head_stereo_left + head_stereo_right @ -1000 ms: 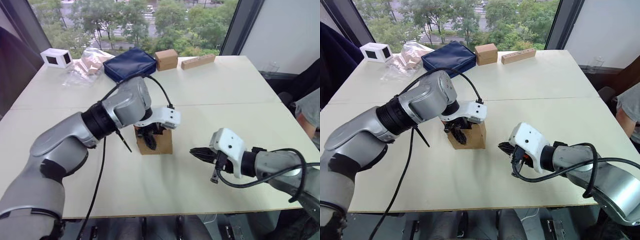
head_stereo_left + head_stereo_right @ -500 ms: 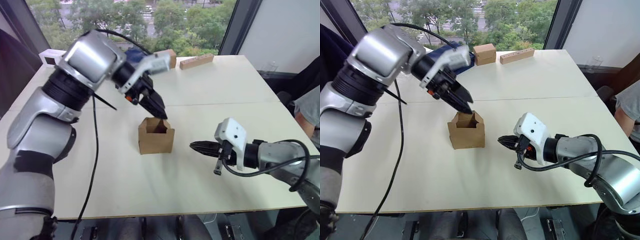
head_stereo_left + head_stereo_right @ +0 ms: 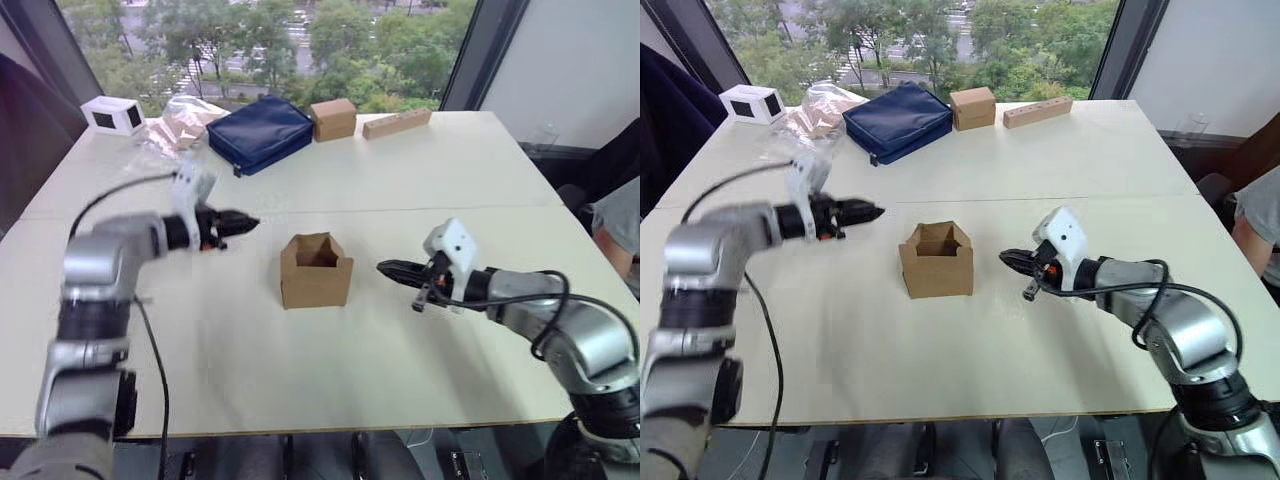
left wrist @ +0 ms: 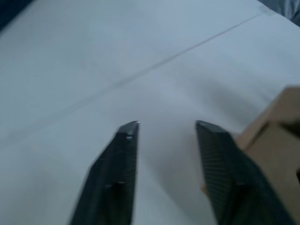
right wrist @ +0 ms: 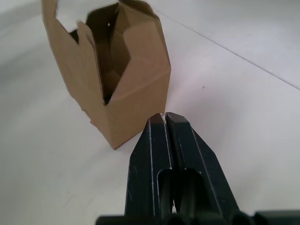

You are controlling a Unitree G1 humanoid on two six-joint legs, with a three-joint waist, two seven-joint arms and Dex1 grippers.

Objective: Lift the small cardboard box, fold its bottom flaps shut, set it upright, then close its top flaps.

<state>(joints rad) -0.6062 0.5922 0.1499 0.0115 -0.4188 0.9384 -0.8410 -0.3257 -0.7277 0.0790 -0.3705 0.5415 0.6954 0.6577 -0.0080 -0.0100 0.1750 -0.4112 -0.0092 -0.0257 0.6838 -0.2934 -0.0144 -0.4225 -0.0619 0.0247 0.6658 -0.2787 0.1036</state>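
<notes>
The small cardboard box (image 3: 316,272) stands upright in the middle of the table with its top flaps up and its inside showing; it also shows in the right wrist view (image 5: 115,84) and at the edge of the left wrist view (image 4: 274,136). My left gripper (image 3: 248,221) hovers to the box's left, pointing toward it, open with nothing between its fingers (image 4: 123,159). My right gripper (image 3: 388,268) is shut and empty, its tips a short gap from the box's right side.
At the table's far side lie a navy pouch (image 3: 260,132), a second cardboard box (image 3: 333,118), a long brown bar (image 3: 397,123), a clear plastic bag (image 3: 175,128) and a white box with a dark window (image 3: 113,115). A person's sleeve (image 3: 618,215) is at the right edge.
My left arm has lifted out of the box, swung away to the left and come down beside it. The box stays upright. My right gripper has moved slightly nearer the box.
</notes>
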